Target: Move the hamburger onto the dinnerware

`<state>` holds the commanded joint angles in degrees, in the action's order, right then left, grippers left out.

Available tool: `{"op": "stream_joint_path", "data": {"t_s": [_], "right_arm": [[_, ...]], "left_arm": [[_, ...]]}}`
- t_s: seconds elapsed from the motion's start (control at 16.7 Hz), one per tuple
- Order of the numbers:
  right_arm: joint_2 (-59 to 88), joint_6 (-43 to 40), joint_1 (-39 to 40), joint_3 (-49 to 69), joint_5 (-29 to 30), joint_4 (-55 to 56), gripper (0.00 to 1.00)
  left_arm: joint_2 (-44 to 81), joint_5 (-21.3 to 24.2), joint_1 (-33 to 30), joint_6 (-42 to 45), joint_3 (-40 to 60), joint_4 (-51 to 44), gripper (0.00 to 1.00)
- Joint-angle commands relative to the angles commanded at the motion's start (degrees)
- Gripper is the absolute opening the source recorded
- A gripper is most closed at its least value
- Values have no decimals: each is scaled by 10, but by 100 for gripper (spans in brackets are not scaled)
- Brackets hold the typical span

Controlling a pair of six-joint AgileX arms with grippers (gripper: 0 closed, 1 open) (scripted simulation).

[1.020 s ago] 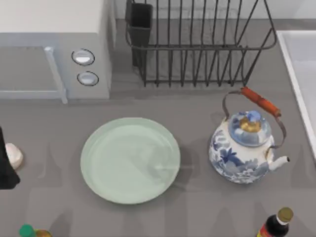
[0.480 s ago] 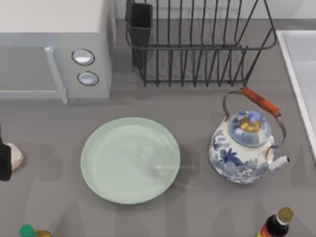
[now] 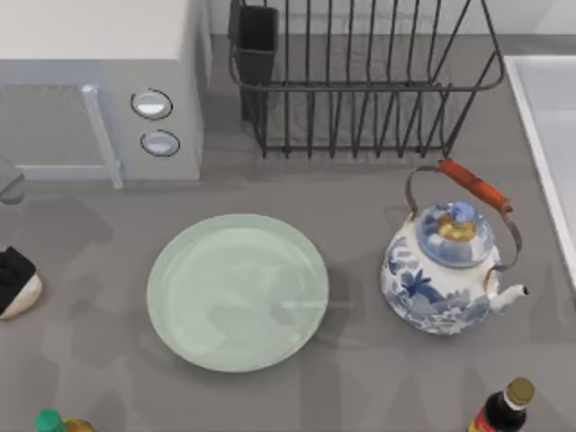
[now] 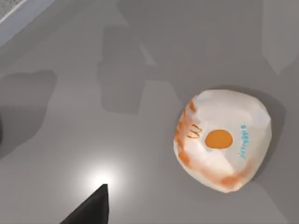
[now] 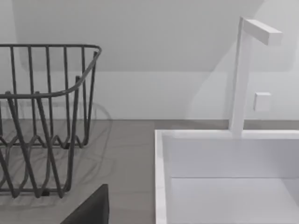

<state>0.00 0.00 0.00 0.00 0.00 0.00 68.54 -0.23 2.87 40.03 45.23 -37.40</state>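
Note:
The hamburger (image 3: 22,297) is a small cream-tan lump at the table's far left edge. It rests on the grey surface, well left of the dinnerware (image 3: 238,292), a large pale mint plate with nothing on it. My left gripper (image 3: 13,268) is a dark shape at the left edge, overlapping the hamburger's far side. In the left wrist view the hamburger (image 4: 223,140) is a white wrapper with orange marks, lying apart from a dark part of the left gripper (image 4: 91,210). A dark part of my right gripper (image 5: 91,207) is seen near the sink.
A blue-and-white teapot (image 3: 445,265) stands right of the plate. A microwave (image 3: 99,81) is at the back left and a wire dish rack (image 3: 360,72) behind the plate. Bottles stand at the front edge (image 3: 499,409) (image 3: 54,421). A white sink (image 5: 224,177) lies at the right.
The dark shape of my left gripper at the left edge has become smaller and shifted toward the far side, now overlapping the hamburger. Plate and teapot have not moved.

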Motion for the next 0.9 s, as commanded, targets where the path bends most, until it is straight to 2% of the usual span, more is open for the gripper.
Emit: {"op": "stream_joint_path", "data": {"t_s": [0.42,0.6,0.9], "right_arm": [[0,0,0,0,0,0,100],[0,0,0,0,0,0,100],[0,0,0,0,0,0,100]], "left_arm": [[285,1,10,171,194,-156,100],[340,2,13,205,238,-185,100],[350,2,14,212,246,-190,100]]}}
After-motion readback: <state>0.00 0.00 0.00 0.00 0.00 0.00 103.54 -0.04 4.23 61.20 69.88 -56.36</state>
